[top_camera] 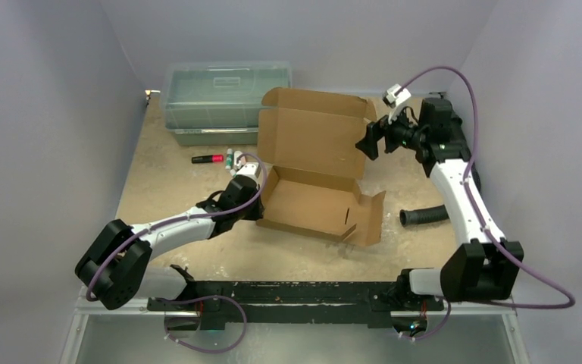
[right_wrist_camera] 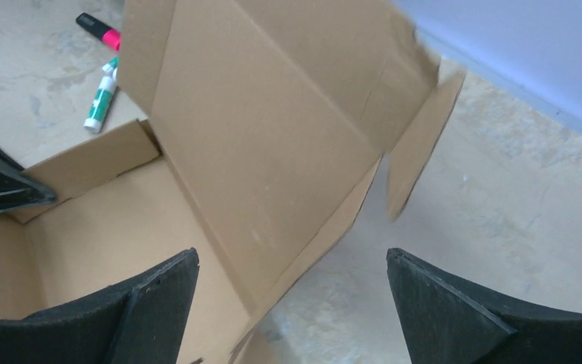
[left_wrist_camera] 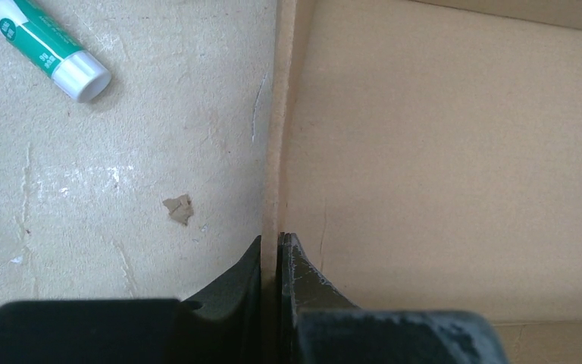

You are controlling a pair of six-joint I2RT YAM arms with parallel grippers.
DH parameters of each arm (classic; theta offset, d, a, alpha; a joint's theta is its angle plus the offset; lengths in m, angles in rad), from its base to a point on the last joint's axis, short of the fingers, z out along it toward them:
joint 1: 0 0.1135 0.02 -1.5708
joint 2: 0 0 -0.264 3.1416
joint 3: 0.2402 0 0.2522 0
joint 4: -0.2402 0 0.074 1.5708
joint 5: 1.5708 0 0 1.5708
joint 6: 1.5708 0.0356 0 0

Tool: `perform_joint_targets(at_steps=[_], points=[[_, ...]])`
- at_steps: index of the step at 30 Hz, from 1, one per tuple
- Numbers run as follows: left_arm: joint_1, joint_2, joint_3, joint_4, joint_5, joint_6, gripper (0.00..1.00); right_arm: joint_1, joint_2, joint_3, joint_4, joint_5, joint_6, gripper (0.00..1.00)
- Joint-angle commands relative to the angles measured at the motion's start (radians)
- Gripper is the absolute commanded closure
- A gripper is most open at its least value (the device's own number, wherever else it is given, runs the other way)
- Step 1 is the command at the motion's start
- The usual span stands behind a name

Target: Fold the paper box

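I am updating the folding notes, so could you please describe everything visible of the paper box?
The paper box is brown corrugated cardboard, half folded: a shallow tray on the table, its lid standing up behind with side flaps spread. The left gripper is shut on its left wall; the right gripper is open at the lid's right edge.

top: overhead, far; wrists: close, looking down — all share paper box point(top_camera: 314, 144)
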Motion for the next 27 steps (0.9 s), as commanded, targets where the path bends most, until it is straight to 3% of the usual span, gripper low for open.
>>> perform_joint_targets(at_steps=[1, 4, 7, 11, 19, 23, 27], points=[[-0.001, -0.031, 0.016, 0.037, -0.019, -0.056, 1.00, -0.016, -0.115, -0.195, 0.215, 0.013, 0.173, 0.02], [-0.002, -0.034, 0.012, 0.043, -0.019, -0.071, 1.00, -0.017, -0.150, -0.349, 0.399, 0.045, 0.289, 0.06], [-0.005, -0.038, 0.009, 0.045, -0.022, -0.079, 1.00, -0.017, -0.120, -0.387, 0.489, 0.057, 0.360, 0.11], [-0.008, -0.034, 0.014, 0.044, -0.029, -0.087, 1.00, -0.014, -0.036, -0.347, 0.514, 0.010, 0.399, 0.42], [-0.017, -0.022, 0.025, 0.042, -0.040, -0.093, 1.00, -0.004, 0.008, -0.351, 0.566, 0.041, 0.402, 0.88], [-0.018, -0.022, 0.028, 0.044, -0.039, -0.100, 0.98, -0.001, -0.016, -0.376, 0.591, 0.039, 0.381, 0.99], [-0.016, -0.019, 0.033, 0.057, -0.037, -0.110, 0.87, -0.001, -0.062, -0.416, 0.629, 0.030, 0.368, 1.00]])
